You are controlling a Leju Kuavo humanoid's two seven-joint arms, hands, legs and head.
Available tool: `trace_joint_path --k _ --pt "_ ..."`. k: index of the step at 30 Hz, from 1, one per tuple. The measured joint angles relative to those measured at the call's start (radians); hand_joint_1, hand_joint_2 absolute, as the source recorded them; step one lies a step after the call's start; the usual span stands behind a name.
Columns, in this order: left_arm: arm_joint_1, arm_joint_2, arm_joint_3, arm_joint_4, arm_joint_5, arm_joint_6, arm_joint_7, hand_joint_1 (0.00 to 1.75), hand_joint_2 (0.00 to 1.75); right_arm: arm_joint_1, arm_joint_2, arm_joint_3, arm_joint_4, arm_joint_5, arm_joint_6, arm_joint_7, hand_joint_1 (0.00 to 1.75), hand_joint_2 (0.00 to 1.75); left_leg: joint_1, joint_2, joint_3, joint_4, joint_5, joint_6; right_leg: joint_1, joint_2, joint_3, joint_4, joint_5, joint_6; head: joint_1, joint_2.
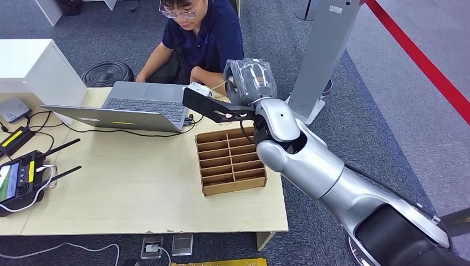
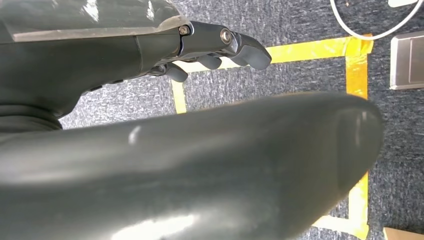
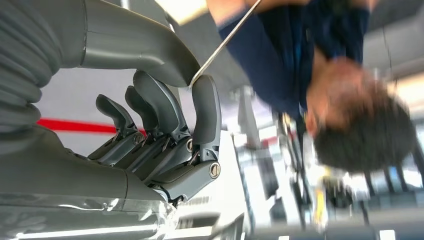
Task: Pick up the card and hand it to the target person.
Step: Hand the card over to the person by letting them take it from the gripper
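Your card (image 3: 225,42) is pinched edge-on between the thumb and a finger of the right hand (image 1: 249,80), its long axis running toward the seated person (image 1: 202,36) at the upper middle of the head view. They sit just beyond the hand, above the slotted wooden rack (image 1: 230,160). Your left hand (image 2: 215,50) hangs over the floor, fingers curled, holding nothing.
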Motion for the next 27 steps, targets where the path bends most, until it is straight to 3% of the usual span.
trace_joint_path --k 8,27 --pt "-0.015 -0.006 -0.002 0.0 -0.01 -0.003 0.002 0.0 0.0 0.006 0.021 -0.011 0.177 0.174 -0.287 -0.073 1.59 1.75 0.0 0.0 0.0 0.0 0.0 0.0 0.0 0.0 0.0 0.0 0.0 0.0 0.001 0.0" --pt "-0.019 -0.01 -0.003 0.0 -0.006 -0.002 0.002 0.0 0.0 0.013 0.086 -0.026 0.422 0.221 -0.329 -0.096 1.59 1.75 0.0 0.0 -0.001 0.0 0.0 0.0 0.0 0.0 0.0 0.0 0.0 0.0 0.0 0.0"
